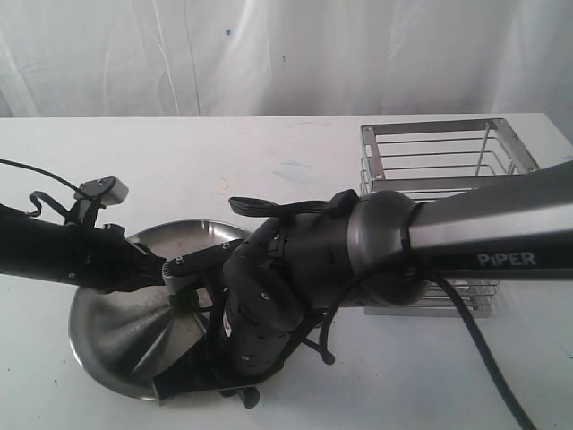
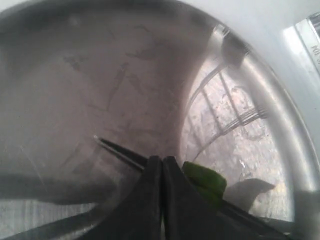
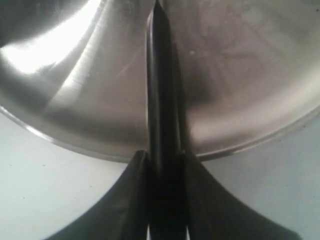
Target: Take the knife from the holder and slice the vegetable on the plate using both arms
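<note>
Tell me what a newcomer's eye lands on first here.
The grey PIPER-marked right arm reaches in from the right over the steel plate, lower left. Its right gripper clamps a black knife, blade out over the plate. The shut left gripper sits beside a green vegetable chunk.

shiny scuffed metal plate [image 3: 75,100], matt black knife [image 3: 161,75], silver wire holder [image 1: 457,184], glossy green vegetable [image 2: 202,177].

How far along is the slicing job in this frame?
Done: the knife is out of the holder, gripped in the right claw. In hand: its blade reaches over the plate, with the shut left claw beside the vegetable. Left: the cutting; no slices are visible.
</note>
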{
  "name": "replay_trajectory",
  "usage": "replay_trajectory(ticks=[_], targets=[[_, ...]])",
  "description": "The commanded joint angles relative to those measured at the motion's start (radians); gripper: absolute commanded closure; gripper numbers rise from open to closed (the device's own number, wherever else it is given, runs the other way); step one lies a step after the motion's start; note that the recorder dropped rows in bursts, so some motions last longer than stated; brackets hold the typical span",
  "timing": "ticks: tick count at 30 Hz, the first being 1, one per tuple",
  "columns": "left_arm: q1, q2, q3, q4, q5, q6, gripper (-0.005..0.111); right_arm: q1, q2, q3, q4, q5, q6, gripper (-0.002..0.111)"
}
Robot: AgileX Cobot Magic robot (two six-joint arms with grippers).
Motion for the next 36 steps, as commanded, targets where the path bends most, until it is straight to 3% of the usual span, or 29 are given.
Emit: replay_trajectory(ticks=[1, 7, 12, 19, 36], targets=[[0.001, -0.011, 0.03, -0.008, -0.024, -0.001, 0.107, -0.002, 0.008, 0.002, 0.0, 0.029, 0.01, 0.108], [0.001, -0.011, 0.032, -0.03, -0.006, 0.001, 0.107, -0.002, 0.008, 0.002, 0.0, 0.027, 0.01, 0.108], [0.001, -0.04, 0.032, -0.183, 0.061, 0.088, 0.107, -0.002, 0.008, 0.002, 0.007, 0.03, 0.01, 0.108], [0.001, -0.025, 0.03, -0.183, 0.001, 0.139, 0.107, -0.002, 0.008, 0.002, 0.007, 0.025, 0.013, 0.108], [-0.001, 0.042, -0.033, -0.183, 0.039, 0.136, 0.107, -0.002, 0.008, 0.002, 0.011, 0.023, 0.015, 0.108]])
